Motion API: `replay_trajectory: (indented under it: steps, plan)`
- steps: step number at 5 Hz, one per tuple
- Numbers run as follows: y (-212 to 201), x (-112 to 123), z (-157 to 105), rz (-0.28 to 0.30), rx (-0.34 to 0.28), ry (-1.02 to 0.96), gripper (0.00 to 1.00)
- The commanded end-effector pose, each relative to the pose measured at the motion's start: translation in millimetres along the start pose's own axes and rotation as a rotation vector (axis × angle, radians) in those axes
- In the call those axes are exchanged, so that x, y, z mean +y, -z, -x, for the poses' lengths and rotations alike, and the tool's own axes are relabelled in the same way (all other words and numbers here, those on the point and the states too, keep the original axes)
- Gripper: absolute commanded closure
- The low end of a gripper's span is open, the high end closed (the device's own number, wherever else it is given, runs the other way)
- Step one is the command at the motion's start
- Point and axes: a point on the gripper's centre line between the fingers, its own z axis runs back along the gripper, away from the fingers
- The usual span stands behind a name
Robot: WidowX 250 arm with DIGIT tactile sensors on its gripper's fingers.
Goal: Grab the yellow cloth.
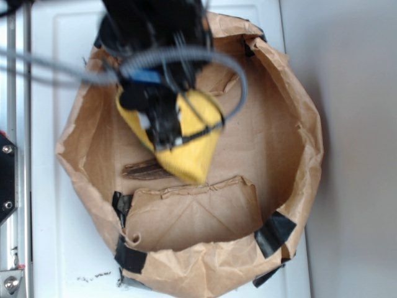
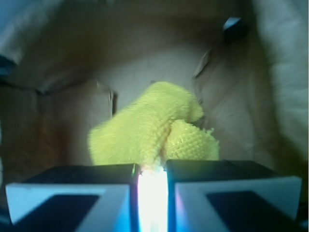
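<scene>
Closest to my wrist camera are the two dark fingers of the end effector, drawn almost together with only a thin, glaring strip of light between them. I see the yellow cloth pinched in that narrow gap, clamped by the fingers; its bulk bunches up just beyond the tips in two soft terry-textured lobes.

From the exterior camera I look down on the black arm and end effector sitting right over the yellow cloth, which hangs as a pointed fold toward the middle of the brown paper bag. The bag's rolled-down walls ring the cloth on all sides, patched with black tape, and it rests on a white worktop.

The arm and its grey cable cover the cloth's upper part, so I cannot make out its full extent. I cannot tell whether its lower tip touches the bag floor. A dark brown strip lies beside the cloth; I cannot identify it. The wrist picture is soft and overexposed at the fingertips.
</scene>
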Motion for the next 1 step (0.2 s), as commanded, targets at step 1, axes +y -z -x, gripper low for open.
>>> replay_trajectory:
  steps: [1]
  plan:
    - [-28.4,2.6,10.0,0.029,-0.069,0.025,1.0]
